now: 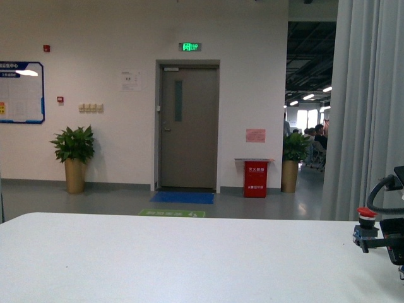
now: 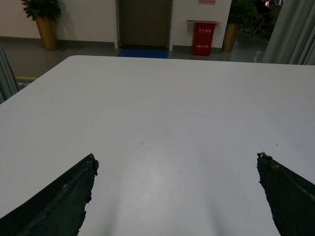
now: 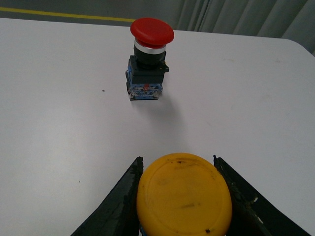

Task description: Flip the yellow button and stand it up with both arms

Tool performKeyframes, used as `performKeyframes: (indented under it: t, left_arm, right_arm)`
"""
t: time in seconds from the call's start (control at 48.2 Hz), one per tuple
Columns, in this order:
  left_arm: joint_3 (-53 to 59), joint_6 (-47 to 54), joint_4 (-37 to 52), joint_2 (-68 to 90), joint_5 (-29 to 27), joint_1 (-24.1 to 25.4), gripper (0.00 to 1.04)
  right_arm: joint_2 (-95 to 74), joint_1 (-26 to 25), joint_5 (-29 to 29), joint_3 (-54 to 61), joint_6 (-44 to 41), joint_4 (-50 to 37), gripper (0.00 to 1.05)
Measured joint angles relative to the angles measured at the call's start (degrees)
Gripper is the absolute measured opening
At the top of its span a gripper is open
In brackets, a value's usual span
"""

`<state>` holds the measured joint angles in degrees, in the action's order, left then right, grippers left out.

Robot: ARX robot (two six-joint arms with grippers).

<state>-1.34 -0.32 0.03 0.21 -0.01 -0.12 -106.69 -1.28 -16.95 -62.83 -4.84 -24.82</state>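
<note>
In the right wrist view the round cap of the yellow button (image 3: 183,194) faces the camera, with a few dark scuffs on it. My right gripper (image 3: 177,158) is shut on it, one black finger pressed against each side of the cap. The button's body is hidden behind the cap. In the left wrist view my left gripper (image 2: 176,156) is open over the bare white table (image 2: 157,108), its two fingers far apart with nothing between them. The front view shows only part of the right arm (image 1: 394,240) at the far right edge; the left arm is out of that view.
A red-capped switch (image 3: 147,64) stands upright on the table beyond the yellow button, also at the right in the front view as the red-capped switch (image 1: 366,221). The table's far edge (image 1: 189,216) is rounded. Grey curtains (image 1: 369,107) hang at the right; a door, plants and a red bin stand beyond.
</note>
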Motion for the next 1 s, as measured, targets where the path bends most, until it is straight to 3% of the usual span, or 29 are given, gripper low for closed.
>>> performKeyframes:
  t: [0.726, 0.996]
  left_arm:
    - [0.0, 0.0, 0.0, 0.0, 0.0, 0.0, 0.98]
    - [0.0, 0.0, 0.0, 0.0, 0.0, 0.0, 0.98]
  right_arm:
    - [-1.1, 0.0, -1.1, -1.1, 2.7, 1.6, 0.36]
    - [-1.4, 0.0, -1.1, -1.2, 2.5, 1.2, 0.89]
